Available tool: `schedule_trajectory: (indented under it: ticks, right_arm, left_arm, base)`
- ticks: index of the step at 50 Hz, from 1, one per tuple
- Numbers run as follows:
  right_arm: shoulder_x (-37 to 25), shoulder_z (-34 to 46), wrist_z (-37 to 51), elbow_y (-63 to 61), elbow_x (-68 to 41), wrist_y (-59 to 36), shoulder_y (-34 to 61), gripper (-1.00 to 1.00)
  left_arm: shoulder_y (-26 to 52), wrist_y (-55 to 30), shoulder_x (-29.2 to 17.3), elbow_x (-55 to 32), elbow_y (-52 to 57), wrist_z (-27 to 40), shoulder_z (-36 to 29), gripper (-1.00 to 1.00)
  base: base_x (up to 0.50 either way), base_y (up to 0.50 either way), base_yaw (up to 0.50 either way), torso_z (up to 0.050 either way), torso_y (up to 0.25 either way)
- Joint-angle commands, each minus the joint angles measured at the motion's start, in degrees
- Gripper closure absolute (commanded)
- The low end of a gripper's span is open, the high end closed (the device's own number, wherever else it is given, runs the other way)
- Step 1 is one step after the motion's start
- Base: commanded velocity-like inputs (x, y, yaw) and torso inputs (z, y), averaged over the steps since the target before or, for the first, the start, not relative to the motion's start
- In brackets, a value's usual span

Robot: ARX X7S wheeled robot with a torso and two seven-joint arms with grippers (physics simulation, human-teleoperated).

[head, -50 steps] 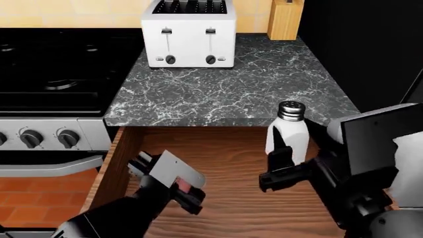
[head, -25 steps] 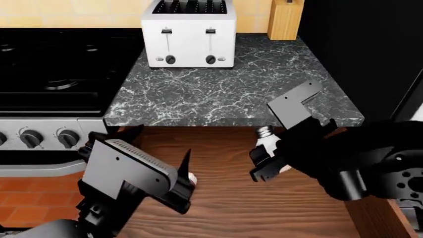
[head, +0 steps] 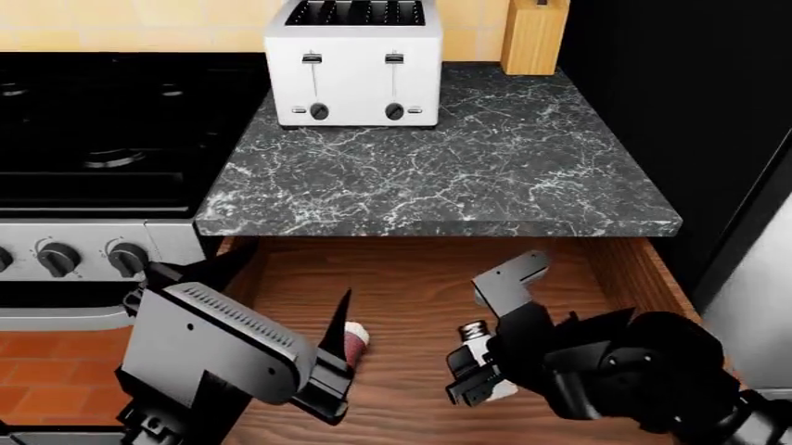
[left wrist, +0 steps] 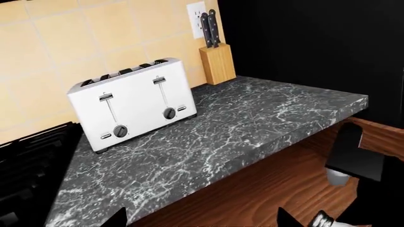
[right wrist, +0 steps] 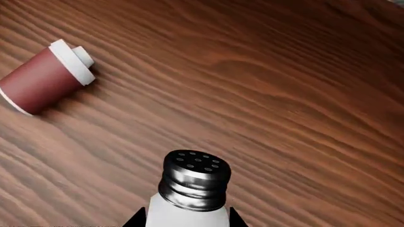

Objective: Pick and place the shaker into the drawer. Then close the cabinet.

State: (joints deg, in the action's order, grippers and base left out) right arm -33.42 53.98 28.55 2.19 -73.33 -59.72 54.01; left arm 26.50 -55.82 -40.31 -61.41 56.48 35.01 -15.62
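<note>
The cabinet's wooden drawer (head: 646,271) stands pulled out under the marble counter. My right gripper (head: 480,373) is low inside it, shut on the shaker (head: 469,343), a white bottle with a perforated metal cap. The bottle is tilted with its cap towards the counter. In the right wrist view the shaker (right wrist: 192,189) fills the gap between the right gripper's (right wrist: 184,220) dark fingers, just above the drawer floor (right wrist: 290,94). My left gripper (head: 278,297) hangs open over the drawer's left front, holding nothing. In the left wrist view the left gripper's (left wrist: 202,222) tips are spread wide.
A dark red jar (head: 354,341) with a white cap lies on its side on the drawer floor, left of the shaker. A white toaster (head: 354,63) and a knife block (head: 535,35) stand at the back of the counter (head: 433,176). The stove (head: 99,139) is at left.
My right gripper has carried the shaker from counter-edge height down into the drawer, tipping it over. The left arm rose and swung to the drawer's left front.
</note>
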Motion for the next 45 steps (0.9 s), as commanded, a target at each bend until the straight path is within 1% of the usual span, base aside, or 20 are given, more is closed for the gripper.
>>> schedule_trajectory:
  ticks: [1,6,12,17,19,22,24,26,28,30,33,40,45]
  right_arm:
    - [-1.22,-1.17,-0.55,-2.17,1.52,4.36,-3.64,-1.0]
    - [-5.71,-6.86,5.63,-13.09,-2.98,7.89,-5.87,-1.0]
    - [-12.04,-13.46,18.87,-33.28,-9.42,12.0,-8.75,-1.0]
    - [-15.89,-17.26,32.93,-46.73,-17.07,11.63,-4.23,-1.0]
    - [-17.22,-18.35,37.95,-50.77,-19.43,11.1,-1.25,-1.0]
    - [-18.3,-18.2,44.12,-53.96,-21.82,8.67,3.28,-1.0]
    - [-18.64,-18.87,45.96,-55.53,-22.51,8.89,4.65,-1.0]
    - [-19.2,-20.91,48.42,-57.53,-22.29,10.1,6.71,-1.0]
    - [-19.36,-22.26,49.97,-58.86,-23.2,10.76,9.25,-1.0]
    - [-19.34,-22.95,50.96,-59.67,-24.17,10.99,11.28,-1.0]
    - [-19.53,-23.71,51.24,-60.3,-24.05,11.47,11.82,-1.0]
    - [-19.99,-24.37,50.61,-61.15,-21.91,12.13,9.3,-1.0]
    - [-19.84,-24.54,51.24,-61.36,-21.85,12.4,8.96,-1.0]
  left_arm:
    - [-0.79,0.6,-0.52,0.01,1.07,0.78,-0.55,-1.0]
    - [-1.54,1.67,-0.57,0.19,1.26,1.49,-0.3,-1.0]
    - [-1.07,2.21,-0.13,-1.82,1.24,3.51,0.44,-1.0]
    - [-3.36,4.58,0.48,-1.68,1.88,6.04,2.09,-1.0]
    - [-4.41,5.57,0.15,-1.87,2.46,6.92,2.91,-1.0]
    - [-4.15,7.25,-1.05,-4.52,3.36,9.3,3.95,-1.0]
    - [-2.44,11.32,-3.99,-6.27,3.48,12.17,1.0,-1.0]
    - [-0.91,14.98,-6.66,-6.56,3.48,14.25,-2.82,-1.0]
    - [-0.64,16.69,-7.74,-6.16,3.41,14.97,-4.68,-1.0]
    - [-0.25,17.45,-8.2,-5.97,3.35,15.51,-5.94,-1.0]
    - [0.72,18.63,-8.57,-5.8,3.37,16.14,-7.9,-1.0]
    - [2.09,21.22,-9.25,-5.04,3.2,16.74,-10.47,-1.0]
    - [1.07,22.52,-9.44,-3.33,2.87,16.09,-11.45,-1.0]
  base:
    - [0.0,0.0,0.0,0.0,0.0]
    - [0.0,0.0,0.0,0.0,0.0]
    - [0.0,0.0,0.0,0.0,0.0]
    - [0.0,0.0,0.0,0.0,0.0]
    - [0.0,0.0,0.0,0.0,0.0]
    - [0.0,0.0,0.0,0.0,0.0]
    - [0.0,0.0,0.0,0.0,0.0]
    - [-0.05,0.5,0.0,0.0,0.0]
    - [-0.07,0.5,0.0,0.0,0.0]
    - [-0.07,0.5,0.0,0.0,0.0]
    - [-0.07,0.5,0.0,0.0,0.0]
    - [-0.07,0.5,0.0,0.0,0.0]
    - [-0.07,0.5,0.0,0.0,0.0]
